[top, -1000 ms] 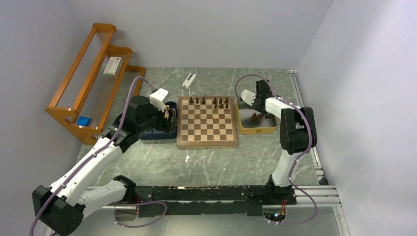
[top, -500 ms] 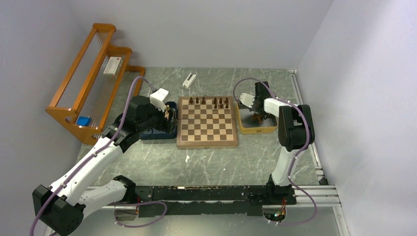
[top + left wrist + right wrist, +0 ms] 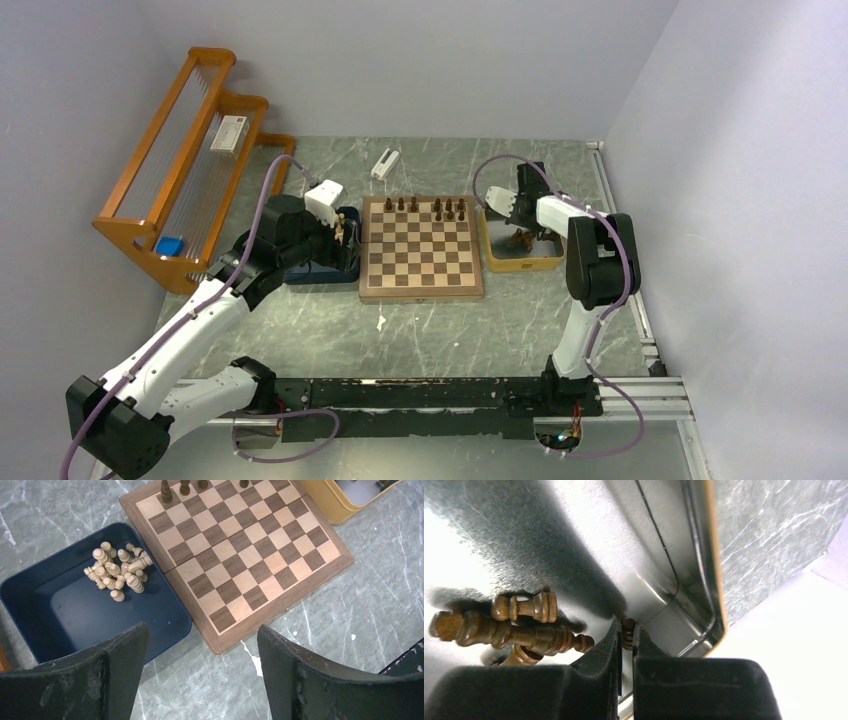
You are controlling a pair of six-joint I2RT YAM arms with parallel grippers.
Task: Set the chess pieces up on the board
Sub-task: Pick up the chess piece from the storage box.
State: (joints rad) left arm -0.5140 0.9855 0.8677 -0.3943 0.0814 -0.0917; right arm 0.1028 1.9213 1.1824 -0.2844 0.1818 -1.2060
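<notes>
The left gripper (image 3: 202,632) hangs wide apart and empty by the left edge of the board (image 3: 240,570). Beside it, the cream pieces (image 3: 117,572) lie heaped in the dark blue tray (image 3: 75,625). The board's far rows carry several upright dark pieces (image 3: 425,207). Off the board's right edge, in the yellow tray (image 3: 715,580), the right gripper (image 3: 628,640) is pinched tight on one small brown piece (image 3: 628,629).

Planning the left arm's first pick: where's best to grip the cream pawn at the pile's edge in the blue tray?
Probably its round head, with the open left hand coming straight down: the cream pawn sits at the pile's edge, bare blue tray floor on three sides, the other cream pieces crowding only one side.
</notes>
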